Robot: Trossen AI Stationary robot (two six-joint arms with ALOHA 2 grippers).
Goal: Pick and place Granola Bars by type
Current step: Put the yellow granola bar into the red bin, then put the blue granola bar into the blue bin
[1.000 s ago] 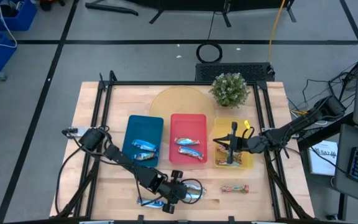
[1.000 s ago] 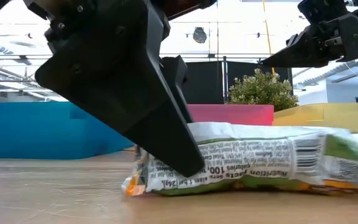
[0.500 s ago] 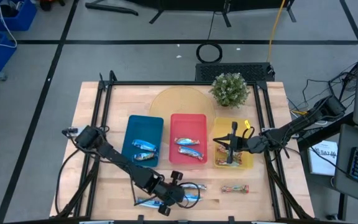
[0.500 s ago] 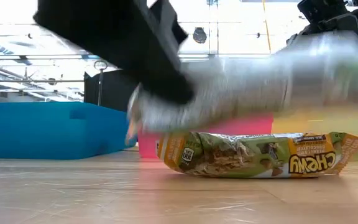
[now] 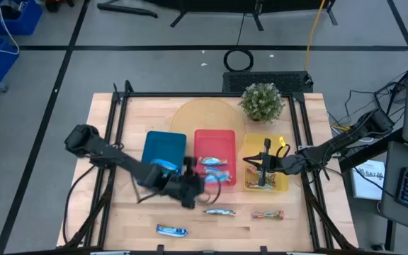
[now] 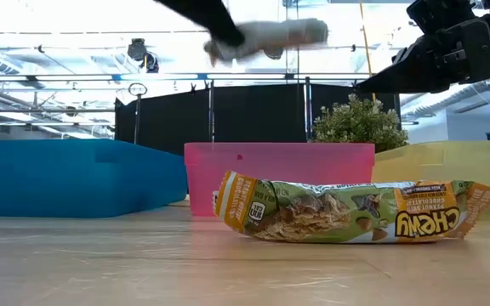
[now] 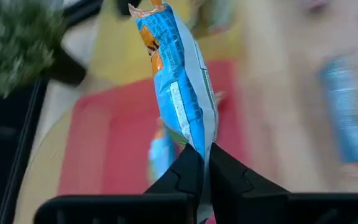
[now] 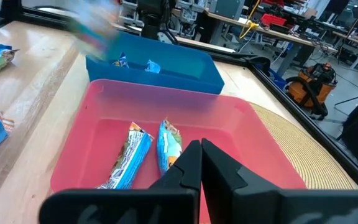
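The left end effector [image 7: 201, 163] is pinched shut on one end of a blue-wrapped granola bar [image 7: 178, 74], whose long axis runs straight out from the fingertips toward the red tray [image 5: 214, 139] just ahead. The right end effector [image 8: 201, 155] hangs with fingers closed and empty over the yellow tray [image 5: 265, 145]. The high view shows loose bars on the worktop [image 5: 119, 120], while the low view alone shows the carried bar well above the tray rims.
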